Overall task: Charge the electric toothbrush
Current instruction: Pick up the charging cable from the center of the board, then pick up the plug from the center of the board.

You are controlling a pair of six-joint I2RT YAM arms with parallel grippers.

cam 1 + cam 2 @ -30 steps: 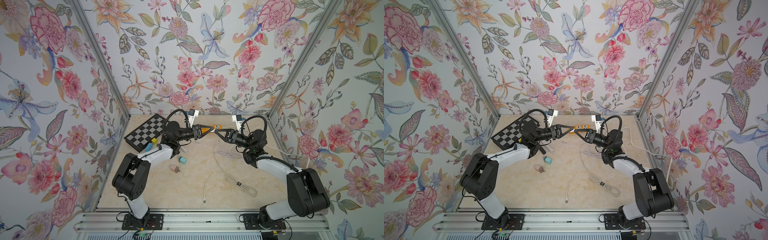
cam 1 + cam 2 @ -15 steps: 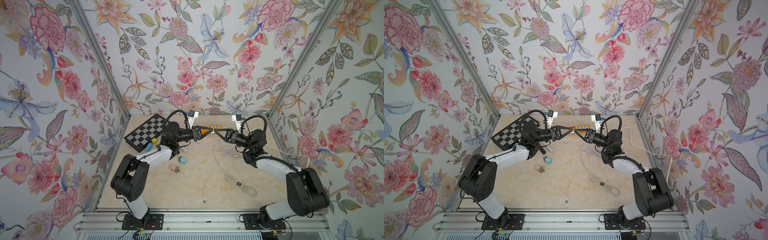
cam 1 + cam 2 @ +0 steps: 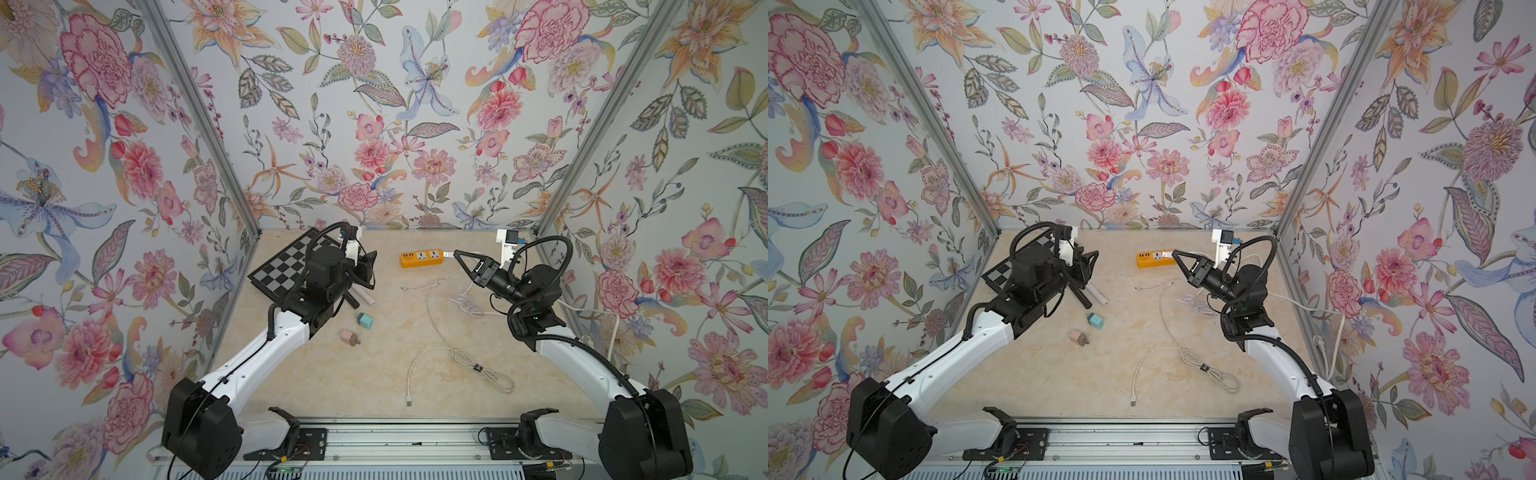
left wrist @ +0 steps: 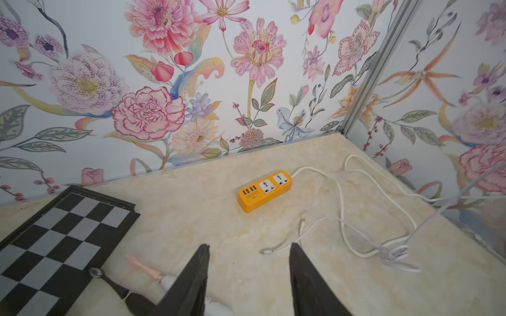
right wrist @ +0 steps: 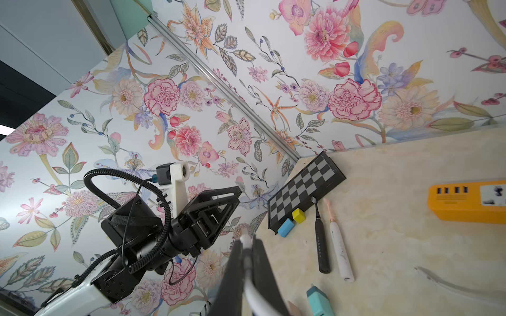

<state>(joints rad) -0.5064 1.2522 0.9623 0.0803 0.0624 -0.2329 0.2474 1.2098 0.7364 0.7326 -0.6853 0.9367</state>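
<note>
Left end effector (image 4: 247,262) has just let go and stands open; right end effector (image 3: 456,252) clamps white USB cable plug (image 3: 446,253), with the orange plastic power strip (image 3: 420,258) just ahead.

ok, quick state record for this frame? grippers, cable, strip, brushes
left gripper: open, empty, near the toothbrushes
right gripper: shut on white cable; USB plug sticks out past the tips
power strip: orange, flat on the table; its USB ports are at the end away from the plug; plug not inserted
black toothbrush: lying flat beside the chessboard
white toothbrush: lying alongside the black one, no cable attached
spare cable: loose on the table, untouched
</note>
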